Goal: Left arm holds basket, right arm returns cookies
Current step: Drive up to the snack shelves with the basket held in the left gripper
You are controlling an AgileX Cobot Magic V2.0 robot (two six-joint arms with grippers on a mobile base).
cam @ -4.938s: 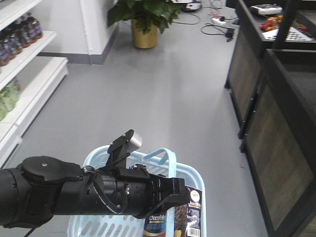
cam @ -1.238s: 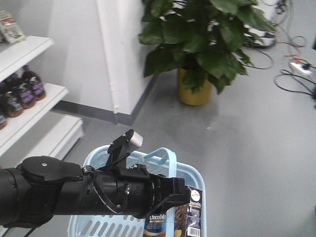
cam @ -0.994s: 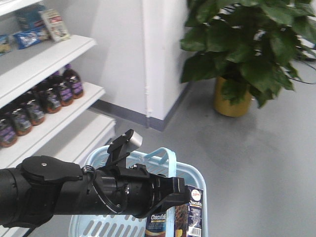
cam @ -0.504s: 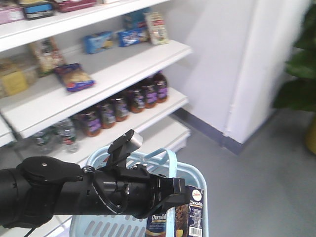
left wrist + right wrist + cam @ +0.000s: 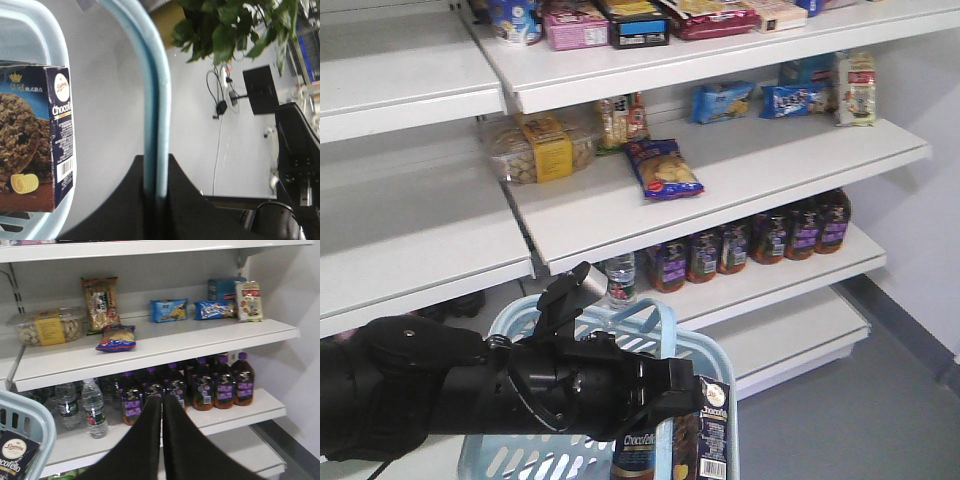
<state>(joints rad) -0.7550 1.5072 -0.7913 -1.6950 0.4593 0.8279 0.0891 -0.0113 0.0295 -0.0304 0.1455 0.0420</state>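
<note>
navy cookies [image 5: 701,441] in basket [image 5: 535,465]; left claw [image 5: 155,167] grips handle [image 5: 158,100]; right claw [image 5: 161,402] closed, empty.

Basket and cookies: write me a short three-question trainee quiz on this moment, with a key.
1. True or false: the cookies lie on a shelf beside the dark bottles.
2. What is the left gripper shut on? A. the handle of the basket B. the cookies C. a water bottle
3. Fill in: the right gripper holds ____.
Key: 1 false, they stand in the basket; 2 A; 3 nothing, its fingers are shut together.
</note>
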